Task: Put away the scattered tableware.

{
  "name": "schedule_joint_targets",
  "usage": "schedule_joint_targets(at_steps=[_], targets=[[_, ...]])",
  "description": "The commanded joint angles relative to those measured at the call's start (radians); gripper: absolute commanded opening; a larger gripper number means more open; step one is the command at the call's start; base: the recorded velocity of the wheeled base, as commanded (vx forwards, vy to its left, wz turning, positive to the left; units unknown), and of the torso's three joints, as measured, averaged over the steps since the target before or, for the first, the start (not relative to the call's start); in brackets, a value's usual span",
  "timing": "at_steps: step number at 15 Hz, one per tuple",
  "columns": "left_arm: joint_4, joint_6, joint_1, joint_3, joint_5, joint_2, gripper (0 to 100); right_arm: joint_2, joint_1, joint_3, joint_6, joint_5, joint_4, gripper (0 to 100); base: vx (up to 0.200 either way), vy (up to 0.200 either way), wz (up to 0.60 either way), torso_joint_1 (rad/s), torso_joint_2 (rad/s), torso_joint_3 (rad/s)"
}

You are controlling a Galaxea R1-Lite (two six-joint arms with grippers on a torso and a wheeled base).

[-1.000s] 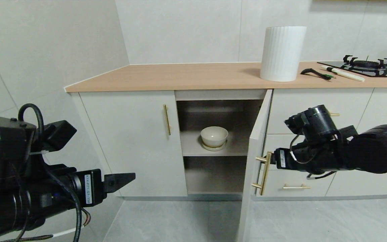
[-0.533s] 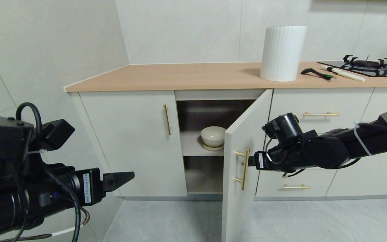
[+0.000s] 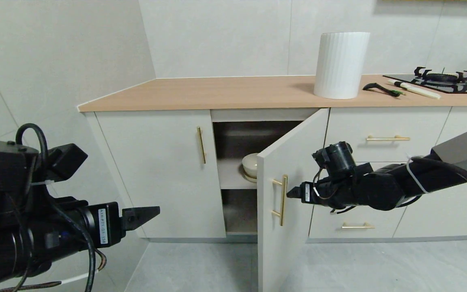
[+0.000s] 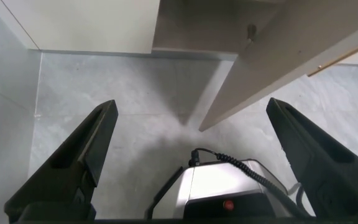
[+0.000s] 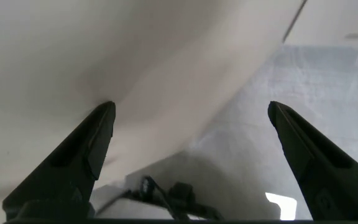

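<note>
A cream bowl (image 3: 249, 163) sits on a small plate (image 3: 249, 177) on the middle shelf of the cabinet, half hidden behind the cabinet door (image 3: 288, 162). The door stands partly ajar, its brass handle (image 3: 281, 200) facing out. My right gripper (image 3: 292, 193) is against the door's outer face just right of the handle; in the right wrist view it (image 5: 191, 109) is open with the pale door panel (image 5: 104, 56) close ahead. My left gripper (image 3: 144, 213) hangs low at the left, open and holding nothing, and in the left wrist view it (image 4: 191, 106) is over the floor.
On the wooden counter (image 3: 217, 93) stand a tall white ribbed canister (image 3: 341, 65), a black peeler (image 3: 381, 88) and a white-handled knife (image 3: 414, 89) beside the hob (image 3: 444, 79). The left cabinet door (image 3: 156, 170) is shut. Drawers (image 3: 387, 138) lie to the right. Grey floor (image 3: 201, 267) below.
The cabinet door has swung from wide open toward shut, with my right gripper moving left against it. The bowl is now partly covered by the door. The left arm has barely moved.
</note>
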Motion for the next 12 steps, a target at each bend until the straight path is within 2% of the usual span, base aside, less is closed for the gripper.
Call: schedule_joint_targets(at_steps=[1,4,5,8,9,12], targets=[[0.000,-0.002,0.009,0.000,0.001,0.008,100,0.017,0.008,-0.001,0.021,-0.001,-0.026,100,0.200,0.000,0.00,-0.002,0.00,0.007],[0.000,-0.002,0.009,-0.002,0.001,0.008,100,0.022,0.019,-0.003,0.058,-0.001,-0.065,100,0.200,0.000,0.00,0.007,0.00,-0.001],[-0.002,-0.003,0.009,-0.006,0.001,0.006,100,0.036,0.031,-0.006,0.122,-0.001,-0.144,100,0.000,0.000,0.00,0.000,0.00,0.000],[0.000,-0.003,0.009,-0.006,0.001,0.006,100,0.065,0.039,-0.009,0.196,-0.004,-0.263,100,0.000,0.000,0.00,0.000,0.00,0.000],[0.000,-0.003,0.009,-0.006,0.001,0.006,100,0.068,0.040,-0.012,0.203,-0.004,-0.273,100,0.000,0.000,0.00,0.000,0.00,0.000],[0.000,-0.003,0.009,-0.005,0.001,0.008,100,0.143,0.040,-0.120,0.294,-0.092,-0.308,100,0.000,0.000,0.00,0.000,0.00,0.000]])
